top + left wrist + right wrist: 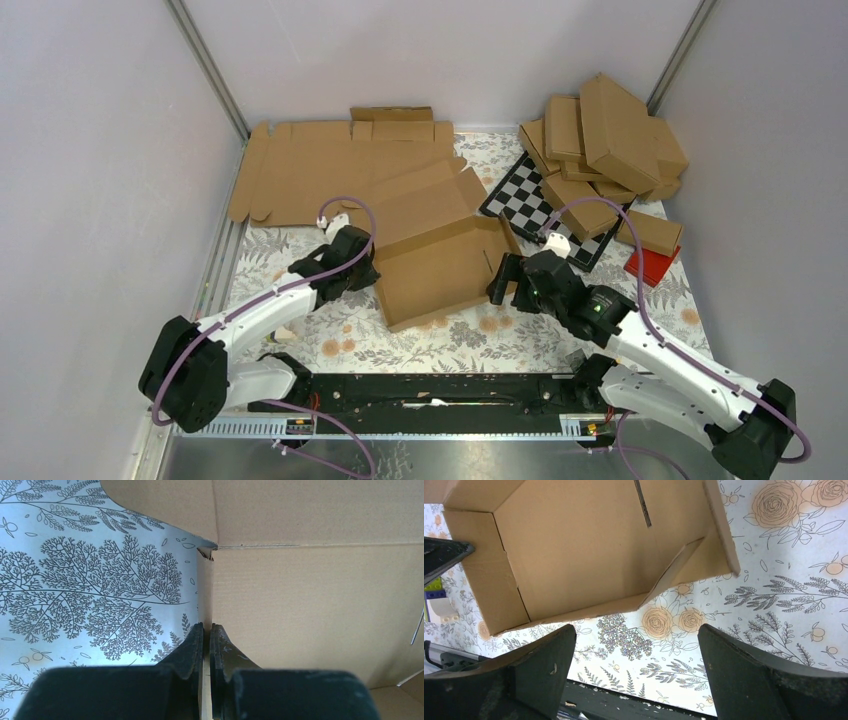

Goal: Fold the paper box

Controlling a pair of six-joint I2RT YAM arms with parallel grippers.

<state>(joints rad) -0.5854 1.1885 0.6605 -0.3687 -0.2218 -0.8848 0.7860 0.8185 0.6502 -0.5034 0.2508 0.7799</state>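
The paper box (440, 262) is a brown corrugated die-cut piece, partly folded, lying mid-table with its lid panel raised toward the back. My left gripper (368, 268) is shut on the box's upright left side wall (205, 600), which runs between the two fingers (192, 647). My right gripper (502, 278) is open and empty, just off the box's right edge. In the right wrist view the box's base (584, 545) and a raised right flap (674, 572) show above the spread fingers (549, 655).
A flat brown cardboard sheet (300, 165) lies at the back left. A pile of folded boxes (605, 140) sits at the back right on a checkered board (530, 200), with a red item (652, 265) beside it. A floral cloth (450, 335) covers the table.
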